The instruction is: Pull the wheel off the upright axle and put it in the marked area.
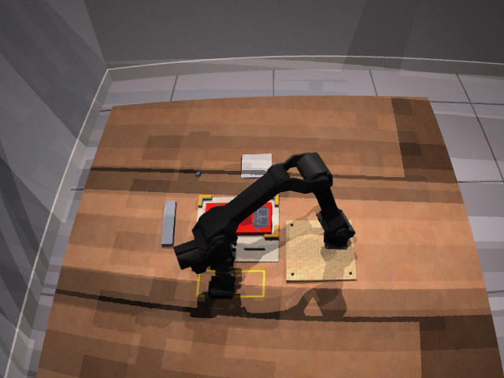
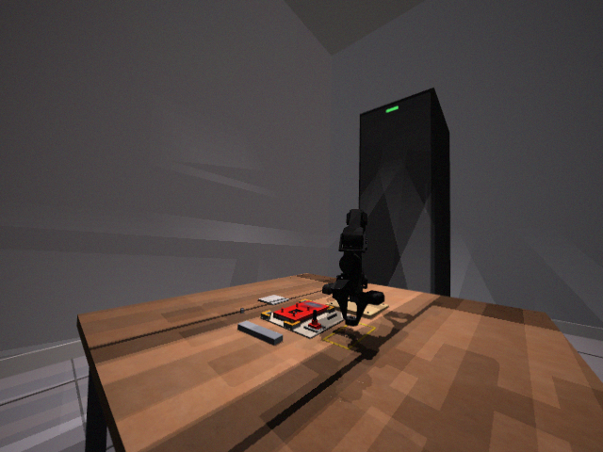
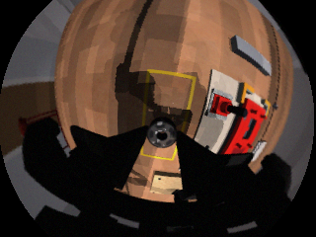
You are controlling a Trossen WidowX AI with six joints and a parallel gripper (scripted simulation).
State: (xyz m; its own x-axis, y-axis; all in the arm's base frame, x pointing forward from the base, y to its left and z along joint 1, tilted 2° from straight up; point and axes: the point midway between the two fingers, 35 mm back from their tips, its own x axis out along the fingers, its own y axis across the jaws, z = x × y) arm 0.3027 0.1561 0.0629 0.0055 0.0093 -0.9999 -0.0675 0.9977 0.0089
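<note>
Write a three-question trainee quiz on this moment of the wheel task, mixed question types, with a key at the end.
1. True or false: the black parallel-jaw gripper is shut on the small dark round wheel.
2. Multiple choice: in the top view, the gripper is over which thing? A) the pale plywood base plate B) the yellow-outlined rectangular marked area C) the grey flat bar
3. Short answer: going by the exterior view, is the wheel already resting on the brown wooden table?

Key
1. True.
2. B.
3. It appears not: the gripper hangs above the yellow outline with a gap beneath it.
</note>
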